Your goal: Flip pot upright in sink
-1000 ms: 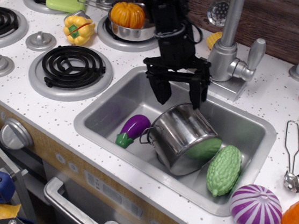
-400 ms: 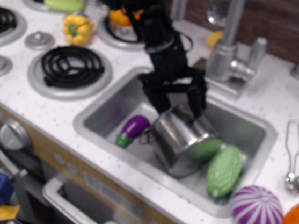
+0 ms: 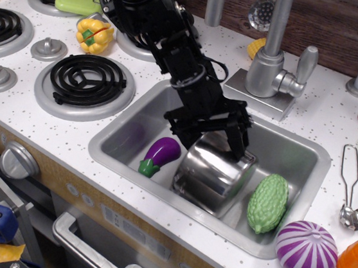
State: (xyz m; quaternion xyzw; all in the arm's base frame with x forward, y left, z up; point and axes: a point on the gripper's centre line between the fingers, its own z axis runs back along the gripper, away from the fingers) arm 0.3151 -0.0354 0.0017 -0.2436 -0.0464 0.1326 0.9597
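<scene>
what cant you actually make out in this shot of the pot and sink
- Gripper grip: fingers reach down over the pot, but whether they pinch its rim is unclear.
- Pot opening: behind the arm, so its tilt is uncertain.
- Sink floor under the pot: hidden by the pot.
- Orange object: cut off by the right edge.

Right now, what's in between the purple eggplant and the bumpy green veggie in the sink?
The pot, held at its rim by the gripper, in the only view.
</scene>
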